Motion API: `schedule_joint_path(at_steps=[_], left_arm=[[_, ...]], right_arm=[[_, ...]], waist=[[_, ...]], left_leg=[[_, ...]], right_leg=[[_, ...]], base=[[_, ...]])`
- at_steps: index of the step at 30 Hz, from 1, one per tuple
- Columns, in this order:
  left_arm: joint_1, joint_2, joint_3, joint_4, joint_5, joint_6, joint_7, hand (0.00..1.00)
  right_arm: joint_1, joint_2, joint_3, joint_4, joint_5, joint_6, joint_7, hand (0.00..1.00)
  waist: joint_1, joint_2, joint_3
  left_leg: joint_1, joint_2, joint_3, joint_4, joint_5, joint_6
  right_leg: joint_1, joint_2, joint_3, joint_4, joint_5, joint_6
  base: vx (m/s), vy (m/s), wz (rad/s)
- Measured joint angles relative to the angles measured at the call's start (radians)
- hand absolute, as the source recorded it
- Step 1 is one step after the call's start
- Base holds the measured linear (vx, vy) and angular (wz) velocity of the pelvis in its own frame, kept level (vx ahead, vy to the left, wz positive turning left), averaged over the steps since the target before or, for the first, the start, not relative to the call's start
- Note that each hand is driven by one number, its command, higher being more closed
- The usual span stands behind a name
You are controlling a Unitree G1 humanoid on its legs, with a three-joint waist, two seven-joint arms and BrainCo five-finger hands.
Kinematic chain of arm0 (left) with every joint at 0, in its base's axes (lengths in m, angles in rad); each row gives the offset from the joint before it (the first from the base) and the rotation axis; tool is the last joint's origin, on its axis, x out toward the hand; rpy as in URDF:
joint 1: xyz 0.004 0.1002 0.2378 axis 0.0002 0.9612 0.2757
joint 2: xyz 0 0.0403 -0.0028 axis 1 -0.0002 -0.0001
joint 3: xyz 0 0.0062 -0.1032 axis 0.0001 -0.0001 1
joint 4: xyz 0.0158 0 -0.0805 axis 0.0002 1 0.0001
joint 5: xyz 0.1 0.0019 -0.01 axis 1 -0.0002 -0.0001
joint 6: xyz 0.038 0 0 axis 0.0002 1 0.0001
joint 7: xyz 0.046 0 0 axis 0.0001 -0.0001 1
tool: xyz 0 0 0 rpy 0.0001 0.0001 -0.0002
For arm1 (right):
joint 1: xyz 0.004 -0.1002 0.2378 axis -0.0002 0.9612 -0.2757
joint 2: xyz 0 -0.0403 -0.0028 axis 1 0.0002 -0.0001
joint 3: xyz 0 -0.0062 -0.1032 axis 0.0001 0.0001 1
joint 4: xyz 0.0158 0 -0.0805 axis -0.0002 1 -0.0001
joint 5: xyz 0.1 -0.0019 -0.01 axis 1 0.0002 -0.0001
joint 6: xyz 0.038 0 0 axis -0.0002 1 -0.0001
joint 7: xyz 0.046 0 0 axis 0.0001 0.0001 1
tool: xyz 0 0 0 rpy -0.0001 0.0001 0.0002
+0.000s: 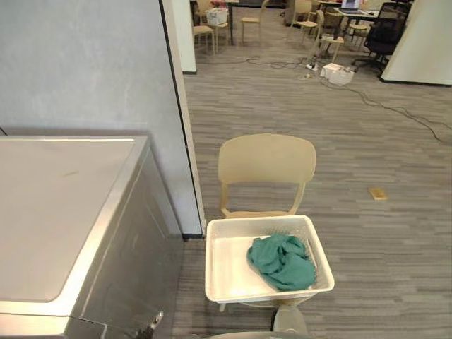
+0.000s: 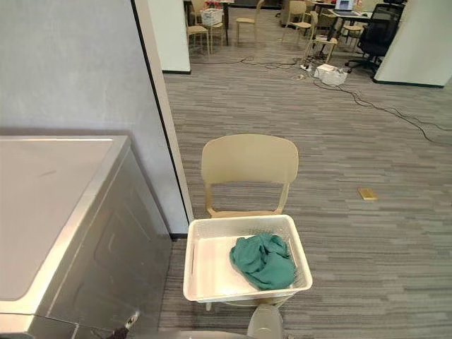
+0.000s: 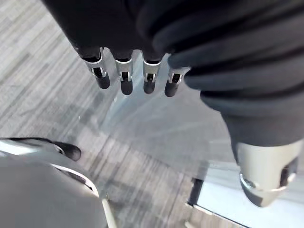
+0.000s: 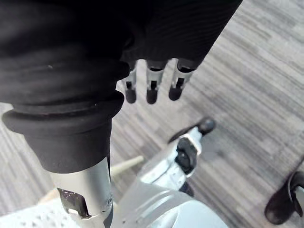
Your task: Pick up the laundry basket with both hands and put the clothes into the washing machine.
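A white laundry basket rests on the seat of a beige chair in front of me. A crumpled green cloth lies in the basket's right half. The silver washing machine stands to the left of the chair, its flat top facing up. My left hand hangs above the floor beside the machine, fingers straight, holding nothing. My right hand also hangs over the floor with relaxed fingers and nothing in it. A corner of the basket shows past its thumb.
A grey partition wall rises behind the machine and ends just left of the chair. A small tan block lies on the floor to the right. Cables, chairs and desks stand far back.
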Motion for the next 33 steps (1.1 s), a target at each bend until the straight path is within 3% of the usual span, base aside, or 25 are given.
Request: schedule_joint_path(at_steps=[1,2,3,4,5,7,10,15,20,23,26,29,33], left_arm=[[-0.004,-0.001,0.001,-0.005,0.000,-0.009,-0.001,0.00],[-0.020,-0.016,0.002,0.007,0.027,-0.010,-0.004,0.00],[-0.020,-0.025,0.012,0.005,0.044,-0.011,-0.008,0.00],[-0.026,-0.042,0.019,0.016,0.061,-0.009,-0.017,0.00],[-0.026,-0.062,0.021,0.017,0.076,-0.009,-0.021,0.00],[-0.022,-0.077,0.022,0.024,0.075,-0.011,-0.020,0.00],[-0.019,-0.077,0.022,0.027,0.075,-0.011,-0.021,0.00],[-0.019,-0.067,0.019,0.050,0.074,-0.012,-0.022,0.00],[-0.010,-0.070,0.002,0.039,0.076,-0.013,-0.021,0.00],[0.009,-0.074,-0.007,0.015,0.105,-0.012,-0.020,0.00],[0.010,-0.073,-0.033,0.004,0.125,-0.012,-0.019,0.00],[0.010,-0.070,-0.073,-0.007,0.154,-0.018,-0.018,0.00],[0.007,-0.068,-0.120,-0.020,0.155,-0.022,-0.018,0.00]], right_arm=[[0.014,0.013,-0.003,0.011,0.000,0.001,0.001,0.00],[0.021,0.016,-0.017,0.021,0.001,0.006,0.002,0.00],[0.018,0.017,-0.020,0.025,0.001,0.008,0.001,0.00],[-0.005,0.010,-0.020,0.035,0.001,0.011,0.001,0.00],[-0.019,-0.010,-0.027,0.036,0.001,0.011,0.002,0.00],[-0.027,-0.040,-0.029,0.041,0.002,0.012,0.001,0.00],[-0.044,-0.064,-0.031,0.043,0.027,0.005,0.002,0.00],[-0.060,-0.047,-0.026,-0.007,0.094,-0.012,0.001,0.00],[0.089,0.019,0.044,-0.429,0.156,-0.028,-0.011,0.00],[0.167,0.040,0.059,-0.784,0.161,-0.069,-0.050,0.00],[0.170,0.040,0.059,-0.953,0.142,-0.081,-0.075,0.00],[0.137,0.035,0.077,-1.140,0.047,-0.100,-0.096,0.00],[0.073,0.017,0.134,-1.201,-0.007,-0.121,-0.108,0.00]], waist=[[-0.005,-0.020,-0.015],[-0.004,-0.023,-0.036],[0.005,-0.017,-0.047],[0.012,0.005,-0.054],[0.010,0.036,-0.054],[0.004,0.060,-0.056],[-0.005,0.064,-0.056],[-0.004,0.060,-0.058],[-0.018,0.065,-0.064],[-0.038,0.068,-0.073],[-0.038,0.070,-0.078],[-0.035,0.070,-0.083],[-0.032,0.070,-0.088]], left_leg=[[-0.007,0.015,-0.016,-0.003,-0.004,-0.033],[-0.006,0.044,-0.016,-0.024,-0.002,-0.053],[-0.006,0.055,-0.001,-0.034,0.001,-0.063],[-0.003,0.093,0.006,-0.038,0.010,-0.075],[0.005,0.123,0.009,-0.051,0.027,-0.089],[0.012,0.149,0.005,-0.061,0.046,-0.106],[-0.003,0.160,-0.002,-0.074,0.075,-0.106],[-0.018,0.156,-0.012,-0.112,0.103,-0.111],[-0.047,0.145,0.005,-0.132,0.114,-0.109],[-0.044,0.146,0.029,-0.140,0.113,-0.109],[-0.043,0.146,0.053,-0.144,0.113,-0.109],[-0.044,0.145,0.073,-0.145,0.113,-0.109],[-0.061,0.142,0.072,-0.145,0.113,-0.109]], right_leg=[[0.058,0.017,0.044,-0.116,-0.002,0.069],[0.108,0.043,0.026,-0.225,-0.051,0.127],[0.125,0.058,0.007,-0.288,-0.075,0.111],[0.143,0.094,-0.011,-0.320,-0.058,0.099],[0.145,0.130,-0.014,-0.329,-0.049,0.089],[0.154,0.158,-0.032,-0.327,-0.052,0.081],[0.174,0.162,-0.075,-0.352,-0.051,0.070],[0.207,0.161,-0.102,-0.451,0.006,0.074],[0.224,0.156,-0.105,-0.558,0.077,0.079],[0.232,0.157,-0.100,-0.595,0.094,0.081],[0.228,0.158,-0.091,-0.607,0.102,0.083],[0.222,0.158,-0.082,-0.613,0.108,0.085],[0.222,0.158,-0.083,-0.652,0.130,0.086]], base=[[0.01,-0.388,0.21],[0.02,-0.373,-0.01],[0.05,-0.325,-0.33],[0.05,-0.241,-0.37],[0.04,-0.192,-0.22],[-0.01,-0.187,0.15],[-0.04,-0.120,0.39],[-0.04,0.016,0.17],[0.01,0.042,-0.02],[0.03,0.022,-0.09],[0.02,0.009,-0.13],[0.02,0.009,-0.08],[0.00,0.002,0.01]])
